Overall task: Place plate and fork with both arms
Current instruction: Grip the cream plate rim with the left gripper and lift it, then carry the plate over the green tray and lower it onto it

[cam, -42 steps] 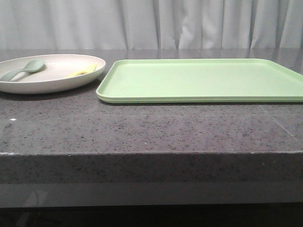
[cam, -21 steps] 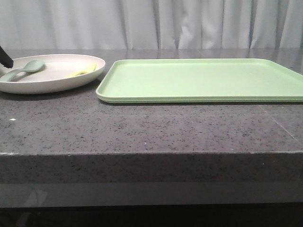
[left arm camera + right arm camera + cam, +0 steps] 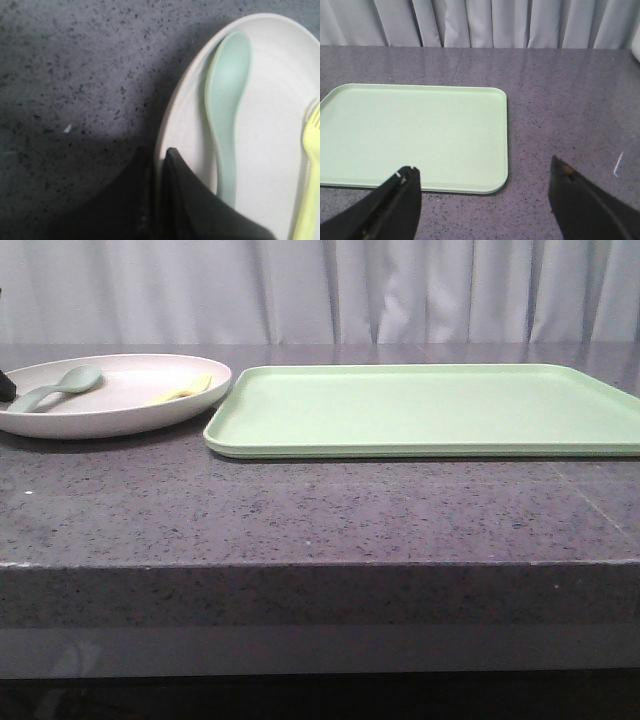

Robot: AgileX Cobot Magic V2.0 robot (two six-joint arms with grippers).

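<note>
My left gripper (image 3: 159,155) is closed down on the rim of the plate (image 3: 270,130): in the left wrist view one black finger (image 3: 187,195) lies on the inner side of the rim and the other on the outer side, with only the thin cream edge between them. Just beside my inner finger lies the handle of a grey-green spoon (image 3: 226,105), its bowl pointing away along the plate's edge. Past the spoon, further in on the plate, lies the pale-yellow fork (image 3: 310,170), apart from the spoon and only partly in that view.

From the front, a small dark tip of this gripper (image 3: 5,386) shows at the picture's left edge, against the plate (image 3: 110,415). The plate rests on the dark speckled stone counter (image 3: 300,510) at the left, carrying the spoon (image 3: 55,386) on its left part and the fork (image 3: 182,391) on its right part. The plate's right edge is just beside the left edge of the light-green tray (image 3: 430,410); I cannot tell whether they touch.

My right gripper (image 3: 482,197) hangs wide open with nothing in it, its two dark fingers (image 3: 395,207) far apart above the counter (image 3: 560,100), near a corner of the tray (image 3: 415,135). Pale curtains (image 3: 480,22) hang behind the counter.
</note>
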